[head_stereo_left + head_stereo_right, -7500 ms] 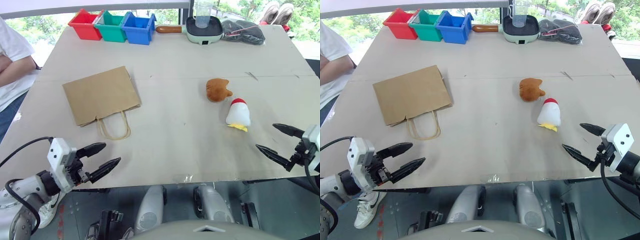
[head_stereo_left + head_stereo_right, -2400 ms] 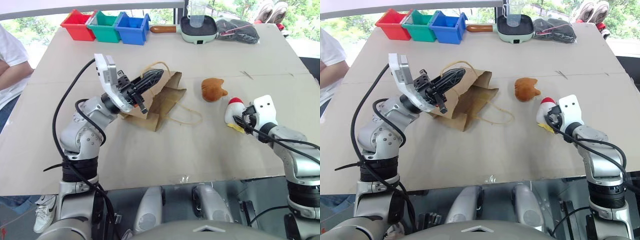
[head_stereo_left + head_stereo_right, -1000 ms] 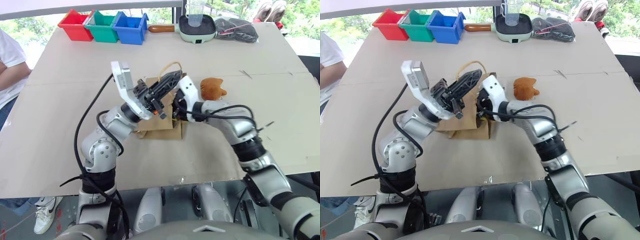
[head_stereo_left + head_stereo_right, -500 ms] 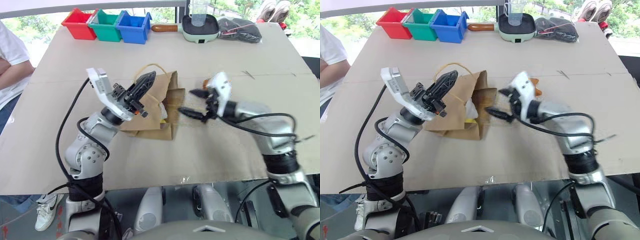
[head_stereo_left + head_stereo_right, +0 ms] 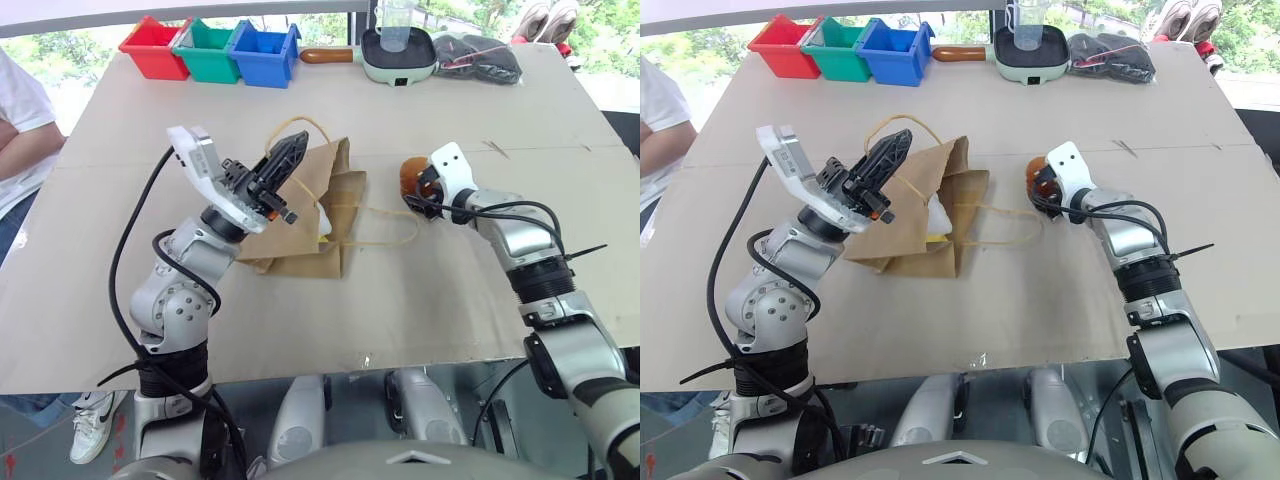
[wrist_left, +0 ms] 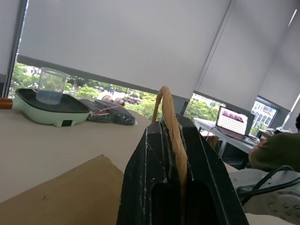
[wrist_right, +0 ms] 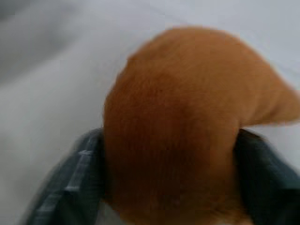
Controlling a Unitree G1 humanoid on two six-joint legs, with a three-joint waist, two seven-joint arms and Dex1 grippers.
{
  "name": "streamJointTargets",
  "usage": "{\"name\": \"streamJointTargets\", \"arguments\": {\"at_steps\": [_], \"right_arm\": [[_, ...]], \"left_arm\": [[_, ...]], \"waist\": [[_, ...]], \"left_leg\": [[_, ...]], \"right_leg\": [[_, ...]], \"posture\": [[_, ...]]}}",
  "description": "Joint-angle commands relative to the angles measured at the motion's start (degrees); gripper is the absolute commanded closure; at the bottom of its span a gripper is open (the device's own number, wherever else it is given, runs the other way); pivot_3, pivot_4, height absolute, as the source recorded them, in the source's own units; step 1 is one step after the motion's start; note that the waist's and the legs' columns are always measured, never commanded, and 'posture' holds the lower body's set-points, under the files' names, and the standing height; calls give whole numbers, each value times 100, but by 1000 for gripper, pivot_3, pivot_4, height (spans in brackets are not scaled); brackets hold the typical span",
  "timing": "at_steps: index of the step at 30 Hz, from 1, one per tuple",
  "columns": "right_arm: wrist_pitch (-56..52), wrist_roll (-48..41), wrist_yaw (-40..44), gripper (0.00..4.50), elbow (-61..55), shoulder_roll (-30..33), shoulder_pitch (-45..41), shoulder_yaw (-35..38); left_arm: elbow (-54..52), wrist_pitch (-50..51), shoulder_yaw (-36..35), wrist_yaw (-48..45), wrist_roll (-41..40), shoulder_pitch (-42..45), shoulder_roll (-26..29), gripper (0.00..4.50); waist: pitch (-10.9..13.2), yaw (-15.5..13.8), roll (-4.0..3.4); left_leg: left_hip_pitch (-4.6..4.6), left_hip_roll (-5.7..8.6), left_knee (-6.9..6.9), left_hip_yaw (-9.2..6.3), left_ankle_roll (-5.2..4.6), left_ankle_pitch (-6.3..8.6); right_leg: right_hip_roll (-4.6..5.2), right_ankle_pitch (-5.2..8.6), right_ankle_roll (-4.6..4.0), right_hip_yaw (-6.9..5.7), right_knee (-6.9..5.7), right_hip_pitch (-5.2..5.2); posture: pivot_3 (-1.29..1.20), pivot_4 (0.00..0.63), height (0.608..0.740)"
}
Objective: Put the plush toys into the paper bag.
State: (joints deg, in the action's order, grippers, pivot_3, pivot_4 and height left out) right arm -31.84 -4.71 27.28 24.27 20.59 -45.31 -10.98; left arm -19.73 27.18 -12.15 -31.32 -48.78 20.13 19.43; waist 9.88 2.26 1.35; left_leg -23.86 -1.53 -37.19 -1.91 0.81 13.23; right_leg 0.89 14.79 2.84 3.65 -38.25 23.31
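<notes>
- The right pincer [image 5: 418, 192] stands in the middle right of the frame with its two fingers on both sides of the orange-brown plush toy [image 5: 408, 176]; they are spread around it, and I cannot tell if they press it yet.
- This toy lies on the desk [image 5: 450, 300], to the right of the paper bag [image 5: 310, 215], near it but apart from it. It is much nearer to the right arm than to the left.
- The toy is rounded and soft, without a clear long axis; in the right wrist view one small ear or point shows on its side.
- The left pincer [image 5: 283, 163] is pressed together on one twisted handle [image 6: 169, 123] of the bag and holds the bag mouth raised, open toward the right.
- The white plush toy [image 5: 939, 218] shows inside the bag mouth.
- The next move, I judge, is to close on the orange toy and carry it left into the opening.
</notes>
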Motion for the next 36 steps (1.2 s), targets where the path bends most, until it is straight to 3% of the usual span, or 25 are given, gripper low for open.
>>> {"name": "streamJointTargets", "arguments": {"at_steps": [1, 4, 5, 10, 13, 20, 28, 36], "right_arm": [[502, 53, 174, 3016, -271, 81, 180, 119], [686, -163, 420, 4372, -1431, 238, 646, 340], [597, -323, 568, 4478, -1920, 297, 807, 406], [-191, -841, 1029, 4478, -3731, 577, 1077, 393], [-701, -804, 1092, 4478, -4200, 448, 934, -214], [-337, 164, 811, 4478, -2882, -228, 365, -1389], [1183, 213, 1723, 4478, -1933, -701, 181, -1708], [1049, 281, 1921, 4478, -2004, -688, 222, -1552]], "left_arm": [[-277, -7, -16, -25, -115, 139, 78, 4500], [-221, -1, -3, -25, -146, 180, 86, 4500], [-207, 16, 1, -41, -189, 193, 84, 4500], [-95, 128, 67, -180, -294, 310, 109, 4500], [-1, 142, 208, -350, -293, 431, 57, 4500], [145, 107, 413, -552, -257, 686, -127, 4500], [403, -94, 596, -745, 207, 591, -140, 4500], [235, -96, 322, -606, 37, 430, -193, 4500]], "waist": [[0, -5, 0], [0, -27, -1], [1, -22, -1], [4, -6, -4], [3, 8, -3], [3, -17, -3], [4, -10, -3], [4, -16, -3]], "left_leg": [[1, 1, 0, 0, 0, 0], [0, 1, 0, -6, 0, 0], [-2, 1, 1, -7, 0, 0], [-2, 0, 0, -8, 0, 0], [5, -2, 0, -11, 0, 0], [2, 3, -7, -11, 0, 0], [1, 4, -4, -13, 0, 0], [1, 4, -4, -15, 0, 0]], "right_leg": [[0, 0, 0, 0, 0, -1], [-1, 0, 0, -4, -2, -1], [-1, 0, 1, -6, -1, -1], [0, 0, 1, -5, -4, 0], [-5, 1, 1, -6, -10, -1], [-1, 1, 0, -8, -14, 0], [1, 1, 0, -11, -12, 1], [2, 1, 0, -13, -13, 1]], "posture": [[0, 150, 740], [0, 150, 740], [0, 150, 740], [0, 150, 740], [0, 150, 740], [0, 150, 740], [0, 150, 740], [0, 150, 740]]}}
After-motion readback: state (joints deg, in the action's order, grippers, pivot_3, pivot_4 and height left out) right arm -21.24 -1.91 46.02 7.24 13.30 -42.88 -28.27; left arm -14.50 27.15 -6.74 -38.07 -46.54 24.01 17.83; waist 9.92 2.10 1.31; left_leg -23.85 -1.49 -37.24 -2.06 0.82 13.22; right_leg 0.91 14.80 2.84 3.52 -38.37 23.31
